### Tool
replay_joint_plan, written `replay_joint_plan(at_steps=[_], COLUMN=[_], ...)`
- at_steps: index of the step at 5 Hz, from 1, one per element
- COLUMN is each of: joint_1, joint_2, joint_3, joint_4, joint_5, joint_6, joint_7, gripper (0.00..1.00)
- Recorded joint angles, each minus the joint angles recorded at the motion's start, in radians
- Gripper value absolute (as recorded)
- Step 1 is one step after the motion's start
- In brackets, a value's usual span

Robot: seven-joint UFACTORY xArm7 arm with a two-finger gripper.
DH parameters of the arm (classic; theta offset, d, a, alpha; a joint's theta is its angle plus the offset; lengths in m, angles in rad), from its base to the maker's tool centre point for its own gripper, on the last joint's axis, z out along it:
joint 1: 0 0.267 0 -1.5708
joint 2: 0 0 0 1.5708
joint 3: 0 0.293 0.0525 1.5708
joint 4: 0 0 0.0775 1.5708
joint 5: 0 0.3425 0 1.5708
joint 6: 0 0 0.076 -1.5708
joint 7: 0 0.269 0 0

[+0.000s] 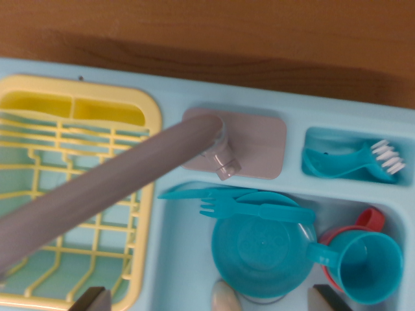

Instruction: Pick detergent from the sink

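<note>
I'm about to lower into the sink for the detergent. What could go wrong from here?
1. Only a pale rounded top, possibly the detergent, peeks in at the bottom edge, so the target is uncertain.
2. It sits right against the teal bowl; a claw finger may bump the bowl.
3. The grey faucet spout crosses over the yellow rack beside the sink and may block sideways moves.

A: Support surface?
B: Brown wooden table (214, 32), grain running across, visible only along the top of the wrist view.
A: What's directly on it?
B: Light blue plastic toy sink unit (259, 103). Its back edge runs across the frame, slightly tilted, lower toward the wrist view's right.
A: Anything else touching the wood?
B: No, just the unit, which casts a dark shadow band on the table right behind its back edge.
</note>
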Motion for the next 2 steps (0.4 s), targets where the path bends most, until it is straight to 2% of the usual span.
replay_joint_plan(at_steps=[1, 2], joint_1=[0.0000, -0.0024], joint_2=[0.000, 0.005], joint_3=[0.000, -0.006], joint_4=[0.000, -0.046], joint_5=[0.0000, 0.0004], joint_6=[0.000, -0.042], joint_7=[0.000, -0.022], gripper=[0.00, 0.00])
